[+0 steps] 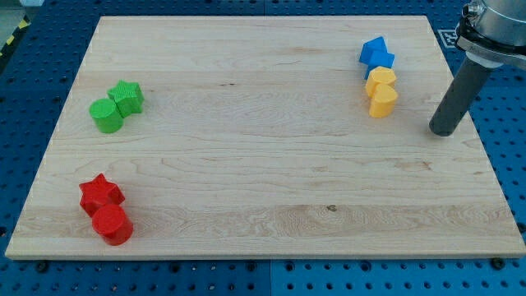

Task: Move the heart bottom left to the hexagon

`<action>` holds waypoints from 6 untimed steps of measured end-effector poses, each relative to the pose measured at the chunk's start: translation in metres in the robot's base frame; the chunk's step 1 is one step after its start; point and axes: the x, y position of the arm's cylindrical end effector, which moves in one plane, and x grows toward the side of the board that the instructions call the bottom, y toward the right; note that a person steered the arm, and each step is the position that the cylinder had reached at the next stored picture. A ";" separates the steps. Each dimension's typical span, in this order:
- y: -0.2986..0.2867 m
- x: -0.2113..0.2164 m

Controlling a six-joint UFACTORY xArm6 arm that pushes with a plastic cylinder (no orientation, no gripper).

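Note:
A yellow heart (383,101) lies near the board's upper right, touching a second yellow block, seemingly a hexagon (380,80), just above it. My tip (444,131) rests on the board to the right of the yellow heart and slightly below it, with a clear gap between them. The dark rod rises toward the view's top right. A round red block lies at the bottom left, touching a red star (100,193).
Two blue blocks (376,53) sit touching just above the yellow pair. A green star (128,96) and a round green block (107,116) touch at the left. The wooden board (263,164) lies on a blue perforated table.

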 end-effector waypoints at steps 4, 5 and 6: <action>-0.048 -0.059; -0.059 -0.059; -0.085 -0.059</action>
